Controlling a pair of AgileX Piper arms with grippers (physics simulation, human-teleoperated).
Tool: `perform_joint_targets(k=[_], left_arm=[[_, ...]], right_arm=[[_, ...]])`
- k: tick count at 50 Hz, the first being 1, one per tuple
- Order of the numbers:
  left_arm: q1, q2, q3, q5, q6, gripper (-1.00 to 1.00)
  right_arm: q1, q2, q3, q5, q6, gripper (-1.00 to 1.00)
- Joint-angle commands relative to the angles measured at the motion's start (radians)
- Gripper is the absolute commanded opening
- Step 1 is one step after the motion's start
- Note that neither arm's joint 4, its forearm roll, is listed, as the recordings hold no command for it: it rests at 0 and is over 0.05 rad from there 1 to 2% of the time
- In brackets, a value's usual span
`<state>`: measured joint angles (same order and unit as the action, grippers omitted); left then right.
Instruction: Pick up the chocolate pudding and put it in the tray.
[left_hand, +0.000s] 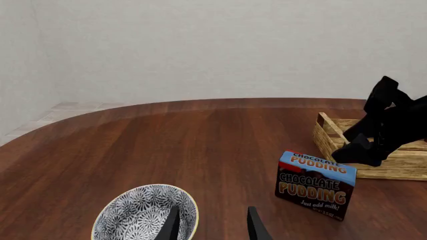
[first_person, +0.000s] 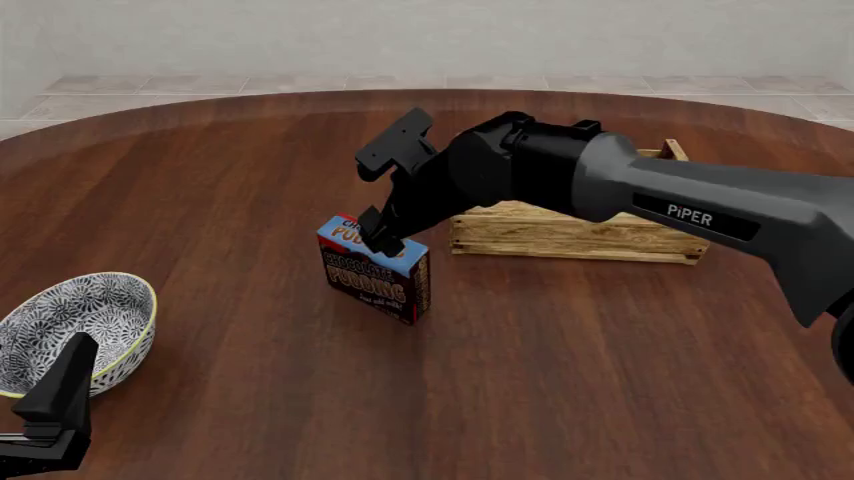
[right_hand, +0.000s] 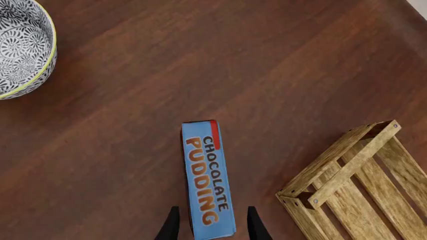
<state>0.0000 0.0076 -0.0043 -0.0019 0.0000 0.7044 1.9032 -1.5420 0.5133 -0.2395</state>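
Currently, item one: the chocolate pudding (first_person: 375, 267), a small carton standing upright on the table (first_person: 561, 380), just left of the tray (first_person: 574, 238) and apart from it. You should expect it to be light, stiff-walled cardboard with a smooth printed skin, likely to slip or tip if pinched off-centre and to dent under a hard squeeze; take it across the two broad faces, near the top band, where the thin dimension fits between the fingers. Right gripper (right_hand: 207, 224): spread, not yet clamped, one finger on either side of the carton's blue top edge. The right wrist view alone shows you this straddle, and the gap between carton and tray corner. The front view shows you the arm hiding the top of the carton, so finger contact cannot be judged there. The left wrist view gives you the carton's printed front and upright stance. Left gripper (left_hand: 212, 226): parted, holding nothing, near the table's left edge beside the bowl (first_person: 80, 330), well apart from the carton.
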Motion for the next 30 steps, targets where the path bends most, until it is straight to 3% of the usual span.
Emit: perform_joint_targets(k=[1, 30], left_arm=[[0.000, 0.000, 0.000, 0.000, 0.000, 1.00], [0.000, 0.000, 0.000, 0.000, 0.000, 1.00]], right_arm=[[0.000, 0.009, 0.003, -0.005, 0.004, 1.00], [0.012, 0.015, 0.029, -0.023, 0.009, 1.00]])
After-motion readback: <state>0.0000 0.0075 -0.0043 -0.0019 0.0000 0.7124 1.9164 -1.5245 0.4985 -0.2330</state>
